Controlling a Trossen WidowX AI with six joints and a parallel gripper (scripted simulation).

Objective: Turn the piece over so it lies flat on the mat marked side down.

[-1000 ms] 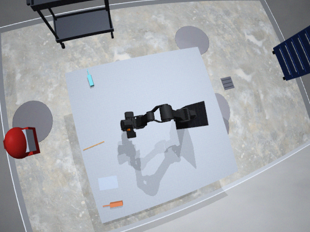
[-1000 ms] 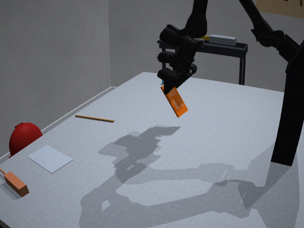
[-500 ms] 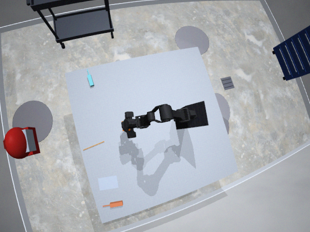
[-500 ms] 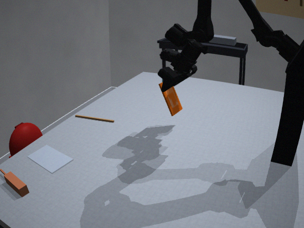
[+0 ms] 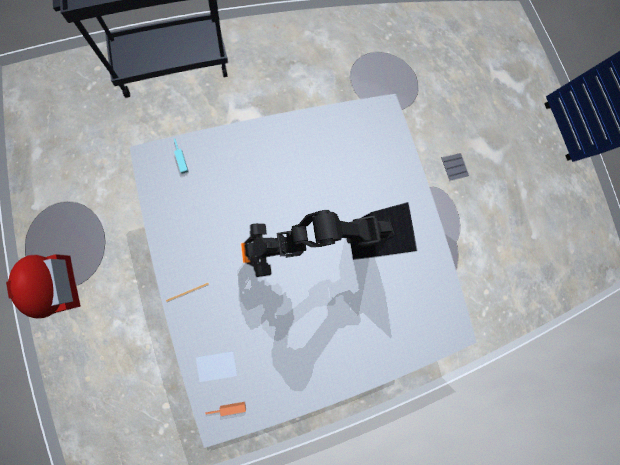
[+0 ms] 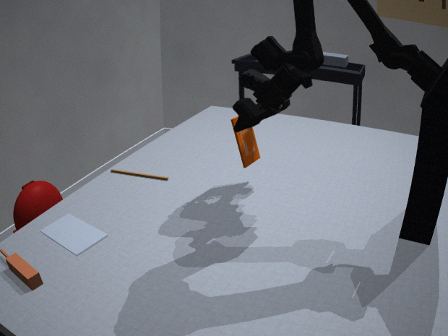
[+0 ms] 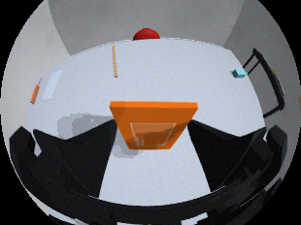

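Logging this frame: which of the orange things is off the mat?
The flat orange piece, clamped in the gripper and hanging steeply tilted; the orange handled block lies on the mat.

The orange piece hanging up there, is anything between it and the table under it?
Only air. In the exterior view the orange piece hangs from the end effector, above bare mat and shadow.

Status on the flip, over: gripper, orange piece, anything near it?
Gripper shut on orange piece. Piece airborne, hanging steeply tilted above the mat, marked face showing. Wooden stick well off to the side.
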